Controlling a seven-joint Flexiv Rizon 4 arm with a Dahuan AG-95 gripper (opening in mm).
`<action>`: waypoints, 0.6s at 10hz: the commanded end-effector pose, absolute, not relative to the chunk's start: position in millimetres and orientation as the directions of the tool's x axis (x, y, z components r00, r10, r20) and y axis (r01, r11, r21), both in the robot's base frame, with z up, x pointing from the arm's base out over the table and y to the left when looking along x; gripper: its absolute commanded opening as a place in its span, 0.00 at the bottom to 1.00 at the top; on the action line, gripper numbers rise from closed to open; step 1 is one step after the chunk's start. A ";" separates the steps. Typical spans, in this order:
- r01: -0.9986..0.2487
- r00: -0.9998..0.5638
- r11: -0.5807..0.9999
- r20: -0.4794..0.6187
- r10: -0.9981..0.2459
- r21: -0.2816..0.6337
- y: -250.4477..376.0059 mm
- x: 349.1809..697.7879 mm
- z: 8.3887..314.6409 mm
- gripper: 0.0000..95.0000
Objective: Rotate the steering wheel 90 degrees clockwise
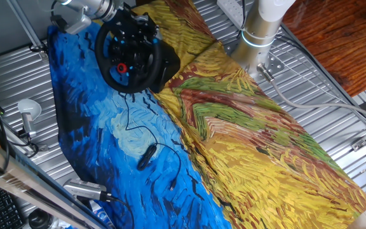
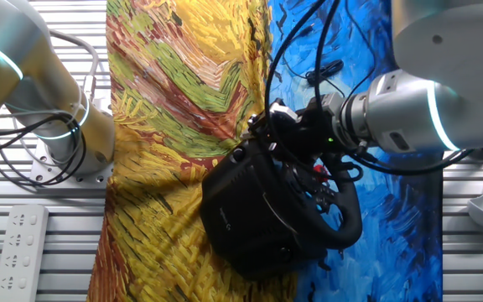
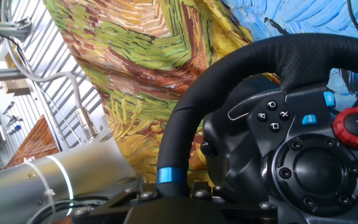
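Note:
The steering wheel [image 1: 127, 52] is a black round racing wheel with a red button, standing on its black base [image 2: 246, 214] at the far end of the painted cloth. In the hand view its thick rim [image 3: 241, 68] arcs across the frame, and the hub with the red button [image 3: 355, 126] sits at right. My gripper [image 3: 169, 190] is shut on the rim at its blue stripe [image 3: 169, 175]; the fingers are mostly hidden at the bottom edge. In the other fixed view the gripper [image 2: 282, 138] meets the rim's upper left part.
A small black oval device [image 1: 147, 156] with a thin cable lies on the blue cloth nearer the front. The arm's base [image 1: 259, 35] stands on the slatted metal table right of the wheel. A white power strip [image 2: 19, 243] lies beside the cloth.

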State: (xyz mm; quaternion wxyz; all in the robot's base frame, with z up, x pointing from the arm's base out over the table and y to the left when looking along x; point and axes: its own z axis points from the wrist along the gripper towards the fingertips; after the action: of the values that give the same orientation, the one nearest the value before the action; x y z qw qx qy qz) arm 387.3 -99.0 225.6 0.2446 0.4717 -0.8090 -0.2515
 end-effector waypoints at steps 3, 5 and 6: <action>-0.625 -0.460 0.455 0.171 -0.871 0.635 -97.4 386.6 224.2 0.00; -0.612 -0.480 0.477 0.183 -0.858 0.631 -95.0 387.7 223.1 0.00; -0.598 -0.498 0.494 0.191 -0.846 0.631 -90.6 388.9 221.9 0.00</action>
State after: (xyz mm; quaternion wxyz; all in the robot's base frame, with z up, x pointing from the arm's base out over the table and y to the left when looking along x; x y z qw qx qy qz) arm 388.6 -91.3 222.6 0.2475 0.4374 -0.8273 -0.2511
